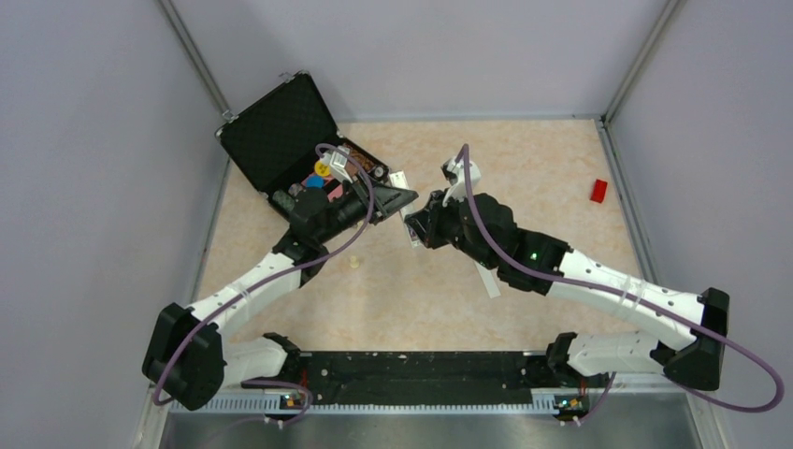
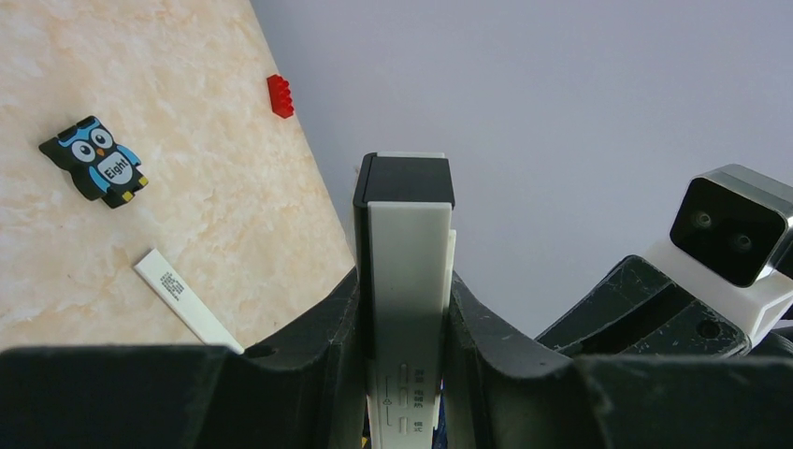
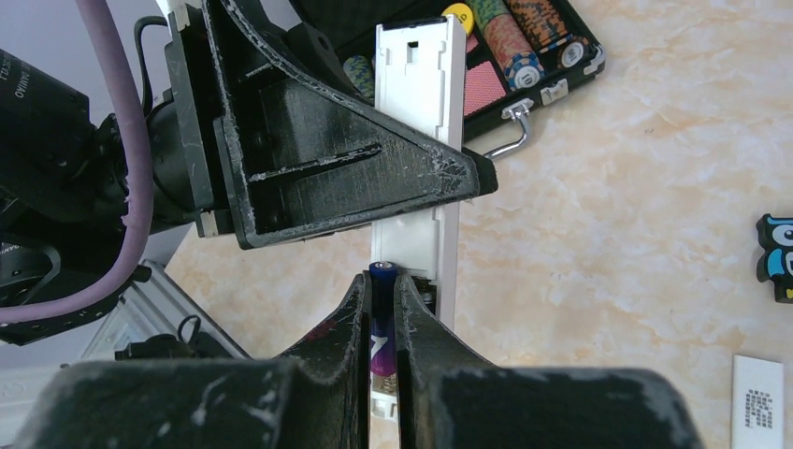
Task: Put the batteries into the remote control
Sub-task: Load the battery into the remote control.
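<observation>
Pinching one battery (image 3: pixel 382 323) lengthwise, the right gripper (image 3: pixel 382 281) is clenched on it, with the bluish tip poking out ahead of the fingertips. Just past that tip, touching it or very nearly so, is the open bay of the remote control (image 3: pixel 421 84). The battery's long axis runs parallel to the remote's, so the next move looks like a short press into the slot along that shared line, with no turning needed.

The left gripper (image 2: pixel 404 309) holds the remote off the bench. It is clamped across the narrow width, its fingers crossing the long axis at about a right angle. From above, the two grippers meet over the middle of the bench, just beside the open black case (image 1: pixel 281 140) in the far-left corner. The remote runs roughly from the far edge toward the near edge. Its dark end points toward the left wrist camera, but I cannot tell which bench edge it faces.

I cannot make out a second battery. A loose white strip (image 1: pixel 486 279) lies under the right forearm, and a red block (image 1: pixel 598 191) sits near the right edge.
</observation>
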You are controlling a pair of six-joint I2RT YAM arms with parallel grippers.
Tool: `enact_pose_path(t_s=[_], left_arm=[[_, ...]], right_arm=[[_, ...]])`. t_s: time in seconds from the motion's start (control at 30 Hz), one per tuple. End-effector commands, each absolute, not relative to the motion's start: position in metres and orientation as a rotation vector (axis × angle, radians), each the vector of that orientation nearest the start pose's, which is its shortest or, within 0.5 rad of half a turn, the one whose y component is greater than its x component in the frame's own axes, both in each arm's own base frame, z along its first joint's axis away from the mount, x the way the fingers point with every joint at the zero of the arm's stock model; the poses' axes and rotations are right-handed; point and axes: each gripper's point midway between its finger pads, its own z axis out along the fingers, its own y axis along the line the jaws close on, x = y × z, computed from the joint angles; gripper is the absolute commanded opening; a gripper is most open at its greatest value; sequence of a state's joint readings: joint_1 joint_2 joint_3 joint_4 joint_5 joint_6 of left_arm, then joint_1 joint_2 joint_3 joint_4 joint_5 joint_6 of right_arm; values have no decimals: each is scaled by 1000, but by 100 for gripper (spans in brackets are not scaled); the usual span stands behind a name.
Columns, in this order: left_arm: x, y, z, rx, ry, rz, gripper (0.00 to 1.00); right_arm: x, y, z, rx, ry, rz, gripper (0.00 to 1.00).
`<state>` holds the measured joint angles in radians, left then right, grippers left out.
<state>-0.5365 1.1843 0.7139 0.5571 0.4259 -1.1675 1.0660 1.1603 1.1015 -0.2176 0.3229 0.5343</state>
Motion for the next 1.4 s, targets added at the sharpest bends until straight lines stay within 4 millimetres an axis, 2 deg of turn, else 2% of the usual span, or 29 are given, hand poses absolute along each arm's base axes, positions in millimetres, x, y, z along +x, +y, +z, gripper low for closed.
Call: enact_pose_path(t_s=[0.0, 0.37, 0.83, 1.07, 1.37], left_arm=[[263, -285, 334, -104, 1627, -1704, 0], [267, -279, 344, -209, 1604, -1738, 0], [268, -273, 353, -269, 1561, -1756, 0], [268, -274, 349, -275, 1568, -1764, 0], [266, -272, 349, -272, 1564, -1755, 0]], right_arm=[[226, 328, 332, -238, 1794, 822, 3], [213, 330, 311, -327, 1822, 774, 4], [202, 319, 289, -389, 1883, 737, 9], [201, 324, 284, -405, 1909, 732, 9], [204, 320, 261, -405, 2003, 642, 9]])
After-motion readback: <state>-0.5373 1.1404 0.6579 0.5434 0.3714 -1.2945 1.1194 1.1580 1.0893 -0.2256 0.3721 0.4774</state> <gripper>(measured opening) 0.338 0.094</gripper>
